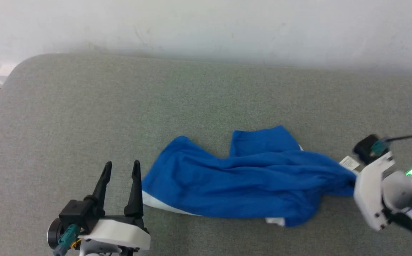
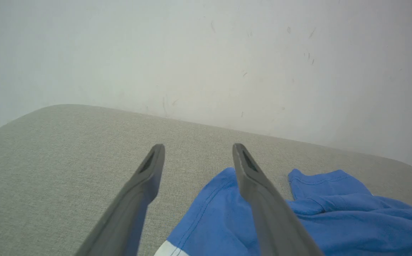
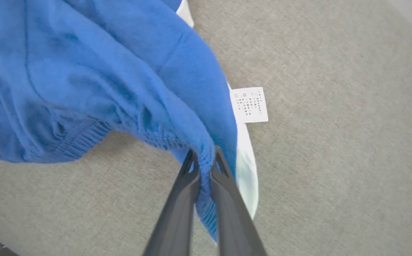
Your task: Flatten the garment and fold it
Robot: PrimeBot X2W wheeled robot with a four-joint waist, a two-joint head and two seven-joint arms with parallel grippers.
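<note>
While the shorts (image 1: pixel 248 177) are spread crumpled on the grey surface (image 1: pixel 85 106) at the lower middle of the head view, their waistband (image 3: pixel 81 140) is pinched by the closed right gripper (image 3: pixel 203 155) at the right. The left gripper (image 1: pixel 122 164) is held open at lower left, just beside the white hem (image 1: pixel 156 203).

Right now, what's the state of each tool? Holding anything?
Left tool: open, holding nothing.
Right tool: closed on the gathered waistband of the blue shorts.

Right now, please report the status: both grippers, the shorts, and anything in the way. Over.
Left gripper open, beside the blue shorts. Right gripper shut on their waistband. Shorts rumpled, not yet flat, on grey fabric surface. No obstacle seen.
</note>
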